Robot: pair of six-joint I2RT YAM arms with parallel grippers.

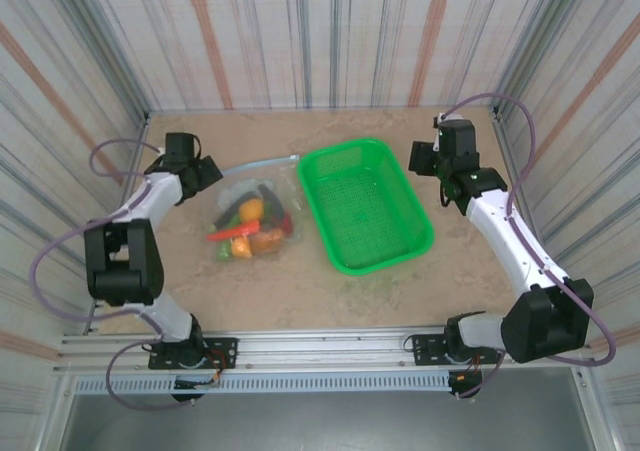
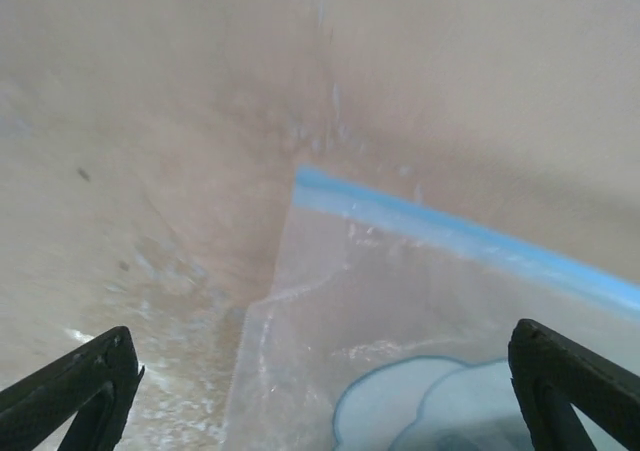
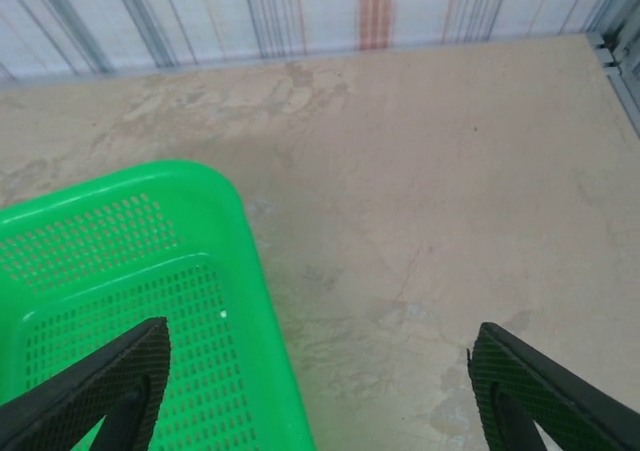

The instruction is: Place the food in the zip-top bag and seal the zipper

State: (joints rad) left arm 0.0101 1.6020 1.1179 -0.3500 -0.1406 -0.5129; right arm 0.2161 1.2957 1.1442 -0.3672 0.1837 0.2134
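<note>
Toward the desk's left edge, the bag's zipper corner lies just beyond the left gripper's wide fingers; the right gripper gapes too.

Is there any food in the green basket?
No, the basket holds nothing in the top view; the food lies inside the bag beside it.

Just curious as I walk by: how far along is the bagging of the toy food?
Done: the toy food sits inside the clear bag; the green basket is empty. In hand: nothing, the left end effector hangs open over the bag's blue strip, the right end effector open by the basket. Left: the strip looks flat, but I can't tell whether it's sealed.
</note>
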